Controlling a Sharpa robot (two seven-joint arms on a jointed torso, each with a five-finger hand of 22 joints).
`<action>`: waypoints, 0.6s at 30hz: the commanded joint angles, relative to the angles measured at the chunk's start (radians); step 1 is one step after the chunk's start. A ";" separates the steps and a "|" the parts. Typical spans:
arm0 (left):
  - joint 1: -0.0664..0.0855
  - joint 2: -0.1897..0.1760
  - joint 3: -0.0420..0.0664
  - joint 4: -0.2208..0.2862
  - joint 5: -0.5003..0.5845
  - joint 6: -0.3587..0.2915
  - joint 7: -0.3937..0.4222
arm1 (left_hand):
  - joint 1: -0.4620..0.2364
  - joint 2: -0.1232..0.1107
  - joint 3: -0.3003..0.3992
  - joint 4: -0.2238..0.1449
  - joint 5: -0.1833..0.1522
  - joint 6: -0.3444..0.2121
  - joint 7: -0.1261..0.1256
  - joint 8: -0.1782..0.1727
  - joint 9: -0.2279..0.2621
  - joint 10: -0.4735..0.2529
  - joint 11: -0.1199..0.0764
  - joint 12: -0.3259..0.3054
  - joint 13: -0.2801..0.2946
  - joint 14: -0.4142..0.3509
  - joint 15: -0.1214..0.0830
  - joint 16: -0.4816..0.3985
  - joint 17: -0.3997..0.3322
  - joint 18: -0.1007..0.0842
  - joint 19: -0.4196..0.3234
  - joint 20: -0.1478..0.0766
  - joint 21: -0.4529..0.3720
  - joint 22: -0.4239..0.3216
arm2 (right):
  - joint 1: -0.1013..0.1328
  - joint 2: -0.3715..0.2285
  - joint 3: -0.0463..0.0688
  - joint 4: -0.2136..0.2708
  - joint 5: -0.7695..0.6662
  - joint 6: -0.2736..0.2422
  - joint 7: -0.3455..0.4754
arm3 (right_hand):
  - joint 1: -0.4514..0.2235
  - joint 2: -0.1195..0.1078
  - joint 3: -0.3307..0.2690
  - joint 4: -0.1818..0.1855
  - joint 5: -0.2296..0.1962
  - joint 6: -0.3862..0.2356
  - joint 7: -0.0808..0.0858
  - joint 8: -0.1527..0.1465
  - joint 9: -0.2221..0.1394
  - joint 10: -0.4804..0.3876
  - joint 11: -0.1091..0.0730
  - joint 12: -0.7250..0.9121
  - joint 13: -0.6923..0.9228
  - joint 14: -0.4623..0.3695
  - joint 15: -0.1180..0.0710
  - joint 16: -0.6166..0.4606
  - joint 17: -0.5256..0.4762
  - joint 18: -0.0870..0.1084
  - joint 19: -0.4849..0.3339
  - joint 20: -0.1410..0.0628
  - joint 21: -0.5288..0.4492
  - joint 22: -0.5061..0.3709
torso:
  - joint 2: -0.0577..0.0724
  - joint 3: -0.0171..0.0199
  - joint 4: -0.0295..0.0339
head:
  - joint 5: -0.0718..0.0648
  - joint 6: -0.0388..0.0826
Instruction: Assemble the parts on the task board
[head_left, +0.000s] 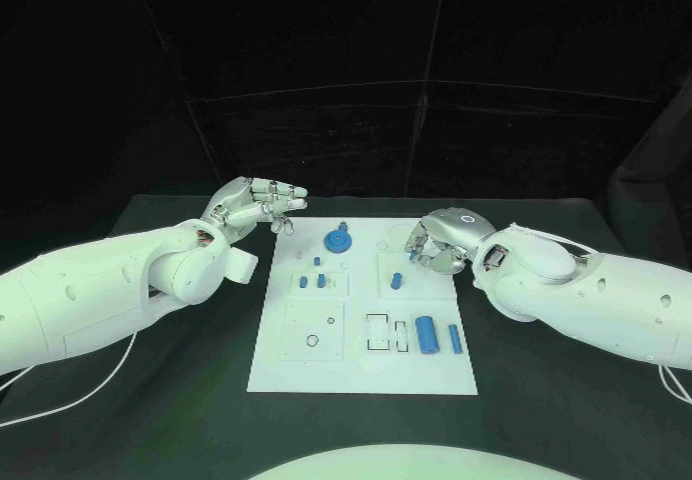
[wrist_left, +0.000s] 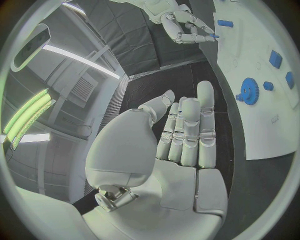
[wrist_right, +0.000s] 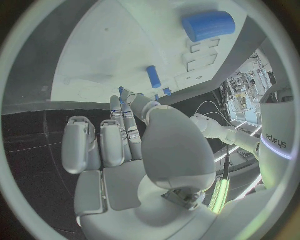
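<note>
My left hand (head_left: 257, 208) hovers just off the far-left corner of the flat white rectangular task board (head_left: 289, 370), fingers loosely curled, holding nothing. My right hand (head_left: 440, 240) hangs over the far-right edge; its fingertips pinch a small blue part. Risk: a low sweep could knock the loose blue cylinder (head_left: 427, 333) or the blue toothed gear (head_left: 339, 241). Small blue parts sit scattered mid-board.

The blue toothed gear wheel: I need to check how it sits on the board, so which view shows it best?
The left wrist view: the blue toothed gear wheel is close, its teeth distinct, resting on the white task board. The head view shows it small, at the board's far end.
</note>
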 joint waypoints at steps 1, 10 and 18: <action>0.001 0.001 0.001 0.001 0.006 0.001 0.006 | 0.007 -0.001 -0.003 -0.001 0.002 -0.005 0.000 -0.007 -0.001 -0.005 0.002 0.001 -0.001 -0.005 0.003 -0.001 -0.001 0.005 -0.001 0.003 -0.006 -0.001 | 0.003 -0.001 0.004 0.050 0.024 -0.042 0.011 | -0.009 0.001 0.005 -0.001 0.006 0.004 0.001 -0.006 -0.001 0.004 -0.001 -0.005 -0.002 0.045 -0.006 0.006 0.001 0.003 0.005 -0.001 0.006 0.001 | -0.001 -0.0008 -0.0027 | 0.002 -0.001; 0.001 0.016 0.001 0.000 0.008 0.006 0.010 | 0.007 -0.001 -0.004 -0.001 0.003 -0.005 0.001 -0.007 -0.001 -0.006 0.002 0.001 -0.001 -0.006 0.003 -0.003 -0.004 0.005 -0.001 0.003 -0.007 -0.002 | 0.003 0.038 0.007 0.134 0.020 -0.021 0.014 | -0.009 0.000 0.007 -0.002 0.009 0.004 0.001 -0.007 -0.002 0.004 0.000 -0.006 -0.003 0.045 -0.006 0.007 0.002 0.003 0.005 -0.001 0.006 0.002 | -0.002 -0.0036 0.0088 | 0.019 0.000; 0.001 0.030 0.001 -0.003 0.011 0.004 0.012 | 0.007 -0.001 -0.004 -0.001 0.003 -0.005 0.001 -0.007 -0.001 -0.006 0.002 0.001 -0.001 -0.006 0.003 -0.003 -0.004 0.005 -0.001 0.003 -0.007 -0.002 | -0.009 0.131 0.005 0.105 0.017 0.012 0.035 | -0.009 0.000 0.013 -0.005 0.018 0.001 0.003 -0.010 -0.003 0.003 0.001 -0.010 -0.006 0.045 -0.005 0.008 0.002 0.003 0.005 0.000 0.006 0.002 | -0.002 -0.0038 0.0105 | 0.046 -0.011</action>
